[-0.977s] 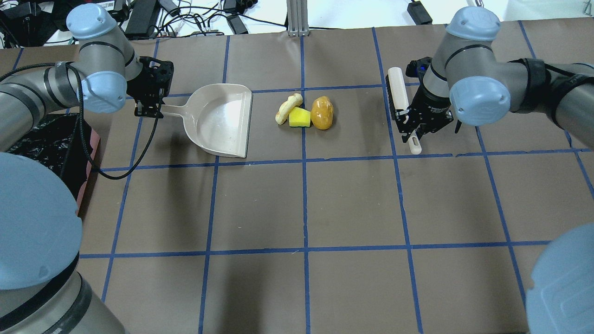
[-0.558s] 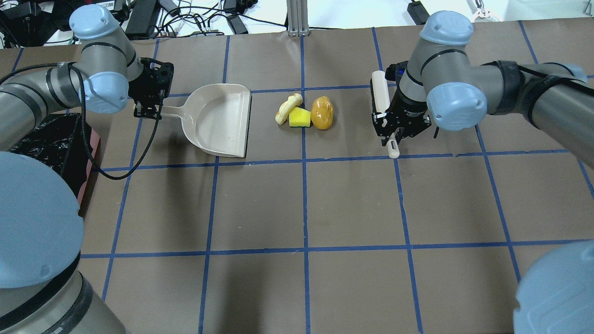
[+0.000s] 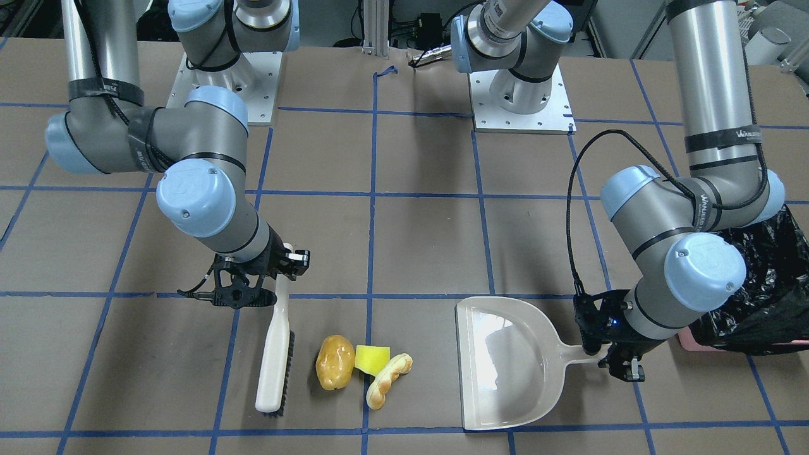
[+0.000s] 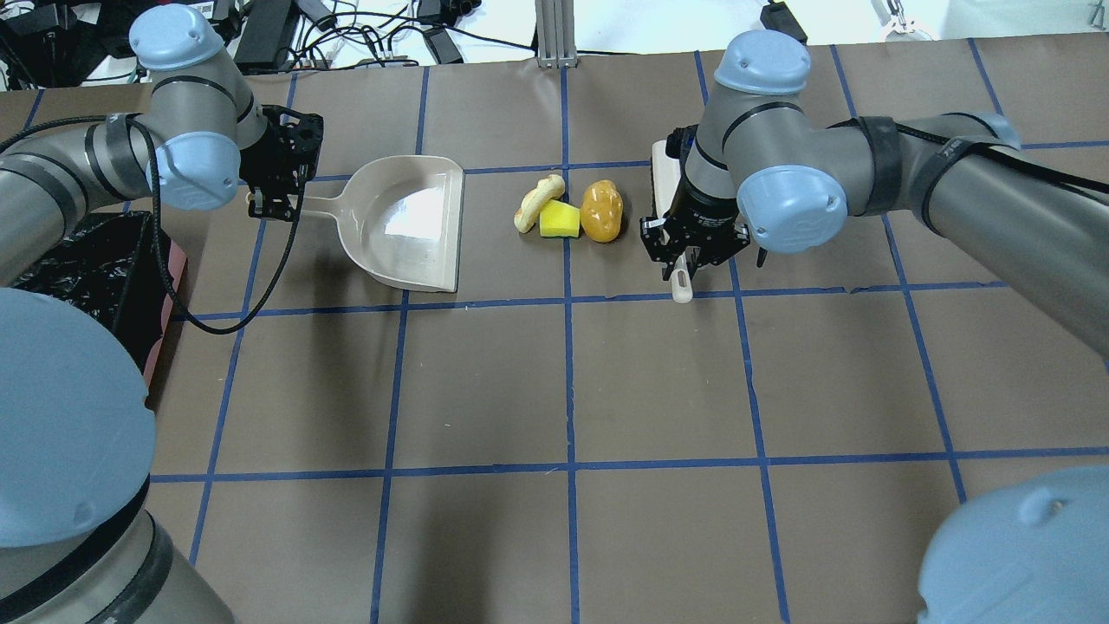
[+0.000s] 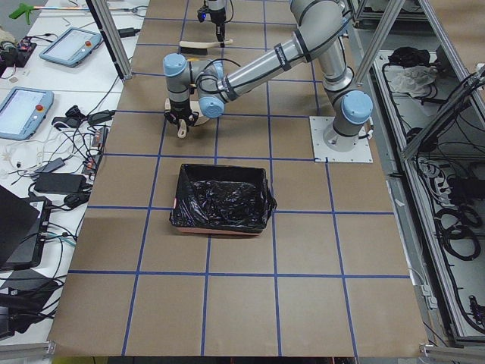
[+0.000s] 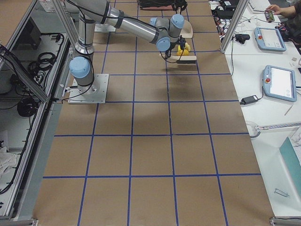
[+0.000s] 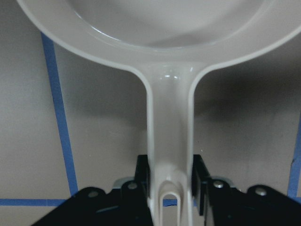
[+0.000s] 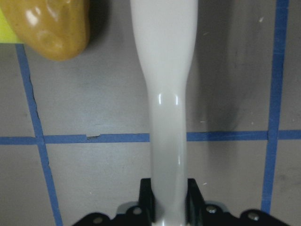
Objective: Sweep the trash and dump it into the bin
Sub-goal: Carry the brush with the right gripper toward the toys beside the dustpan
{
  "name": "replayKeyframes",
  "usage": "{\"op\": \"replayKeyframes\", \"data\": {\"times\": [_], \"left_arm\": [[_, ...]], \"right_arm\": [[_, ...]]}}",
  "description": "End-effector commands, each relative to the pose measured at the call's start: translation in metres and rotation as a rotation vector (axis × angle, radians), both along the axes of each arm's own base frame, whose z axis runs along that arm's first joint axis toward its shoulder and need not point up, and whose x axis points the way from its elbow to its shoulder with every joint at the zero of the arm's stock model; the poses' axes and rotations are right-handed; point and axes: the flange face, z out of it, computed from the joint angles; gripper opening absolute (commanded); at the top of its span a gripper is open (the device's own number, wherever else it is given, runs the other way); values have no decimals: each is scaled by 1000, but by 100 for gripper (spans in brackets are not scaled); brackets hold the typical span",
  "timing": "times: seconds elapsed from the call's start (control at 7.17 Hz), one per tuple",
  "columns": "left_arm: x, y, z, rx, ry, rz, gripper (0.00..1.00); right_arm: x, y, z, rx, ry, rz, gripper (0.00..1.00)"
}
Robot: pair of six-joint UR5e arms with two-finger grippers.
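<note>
The trash lies in a tight cluster: a golden-brown potato (image 4: 601,211), a yellow wedge (image 4: 560,220) and a tan croissant (image 4: 538,202). My right gripper (image 4: 684,260) is shut on the handle of a white brush (image 3: 275,354), whose bristles stand just beside the potato (image 8: 51,28) without touching it. My left gripper (image 4: 275,208) is shut on the handle of the beige dustpan (image 4: 411,223), whose open edge faces the cluster about a hand's width away. The bin (image 4: 104,269), pink-edged with a black bag, sits behind the left arm at the table's left edge.
Brown paper with blue tape grid lines covers the table (image 4: 658,381). Cables and power bricks (image 4: 364,35) lie beyond the far edge. A metal post (image 4: 554,35) stands at the far middle. In the exterior left view the bin (image 5: 223,199) sits mid-table.
My right gripper has carried the brush leftward, from well right of the trash to just beside the potato. The dustpan has shifted slightly left; the trash has not moved.
</note>
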Motion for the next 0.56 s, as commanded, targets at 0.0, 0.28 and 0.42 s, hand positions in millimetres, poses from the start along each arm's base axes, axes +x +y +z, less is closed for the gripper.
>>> {"op": "replayKeyframes", "data": {"times": [0.0,0.28,0.42], "left_arm": [[-23,1,2,10,-94,-16,9],[-24,0,-2,14,-95,-15,9],[-24,0,-3,14,-95,-5,9]], "right_arm": [[29,-7,-1,-15,-1,41,0],[38,-3,-1,-9,0,30,0],[51,2,0,-11,-1,30,0]]}}
